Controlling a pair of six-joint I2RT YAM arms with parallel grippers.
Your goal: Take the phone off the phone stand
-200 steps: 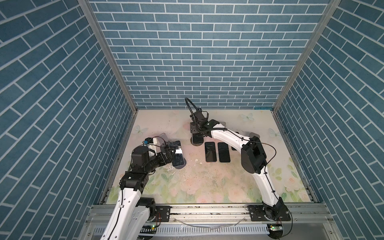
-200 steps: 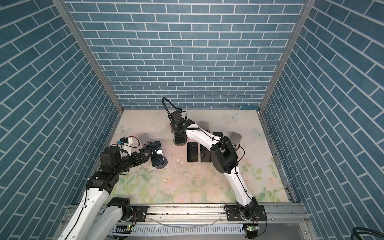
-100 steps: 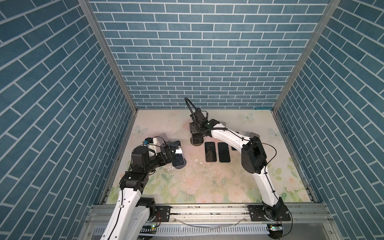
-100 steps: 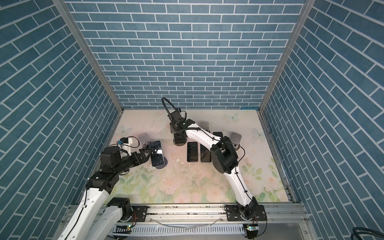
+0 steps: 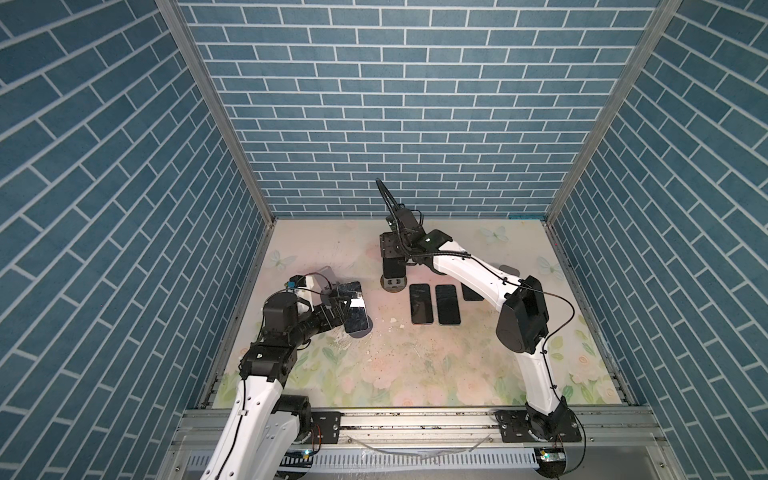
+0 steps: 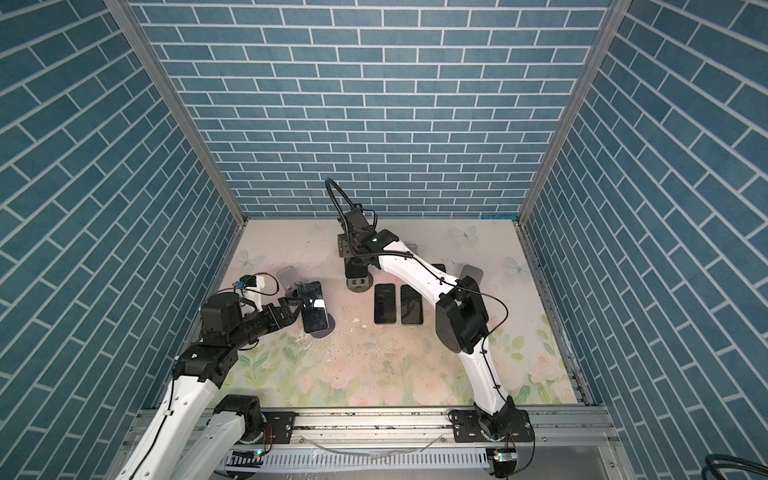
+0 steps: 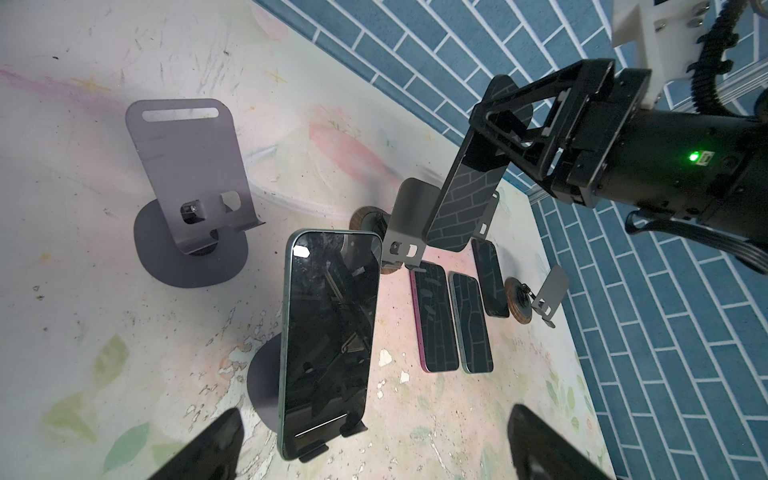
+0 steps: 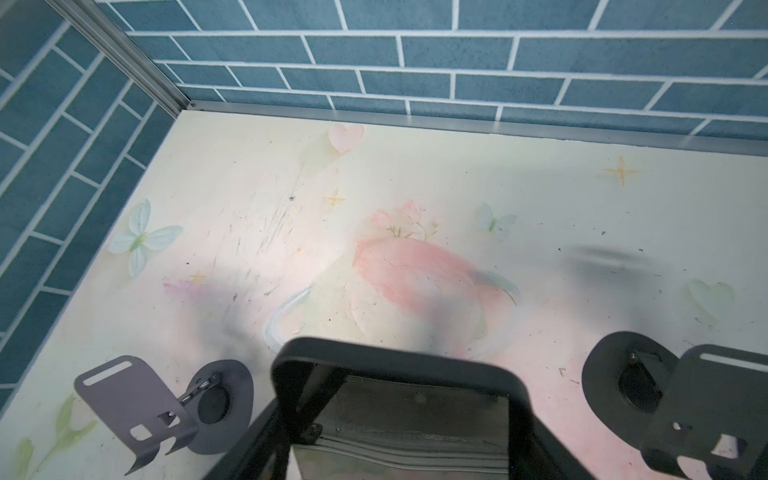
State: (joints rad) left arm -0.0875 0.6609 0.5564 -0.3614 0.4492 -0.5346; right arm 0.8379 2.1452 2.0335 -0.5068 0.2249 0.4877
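The phone [image 7: 465, 195] hangs tilted and raised off the table [image 5: 415, 365], its upper end clamped between the jaws of your right gripper [image 7: 496, 120]. Its lower end sits just in front of the back plate of the phone stand [image 7: 409, 212], toward the middle rear of the table; you cannot tell whether it touches the stand's lip. Your left gripper [image 7: 374, 438] is spread wide and grasps nothing. It faces a second phone [image 7: 328, 332], which leans in a grey stand [image 7: 262, 382] on the left side. Behind that, note an empty stand [image 7: 187, 166]. Three flat phones [image 7: 471, 328] lie side by side on the table, just beside the phone stand. Past them stands a small stand [image 7: 555, 286], likewise bare.
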